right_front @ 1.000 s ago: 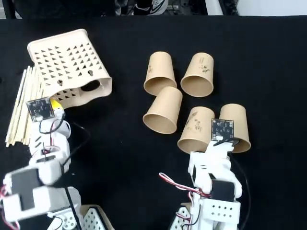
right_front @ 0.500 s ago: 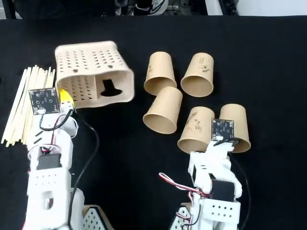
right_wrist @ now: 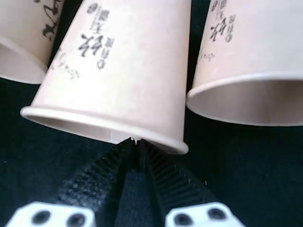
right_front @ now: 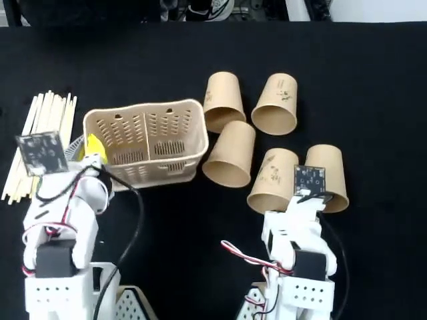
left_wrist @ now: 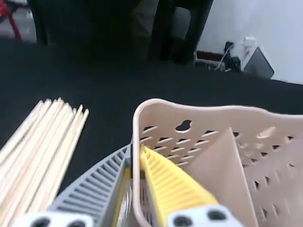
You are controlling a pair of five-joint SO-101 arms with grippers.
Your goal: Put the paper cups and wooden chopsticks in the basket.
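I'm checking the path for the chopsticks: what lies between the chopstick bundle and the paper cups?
The basket, opening upward, gripped at its rim by the left pincer; the high view shows it.

I count five cups, one basket, and one bundle of chopsticks, packed too tightly for me to count singly.

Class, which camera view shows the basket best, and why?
The high view: the whole basket sits open-side up, its divider visible, between chopsticks and paper cups. The left wrist view gives one corner of it, the left gripper clamped over its wall. The right wrist view faces paper cups.
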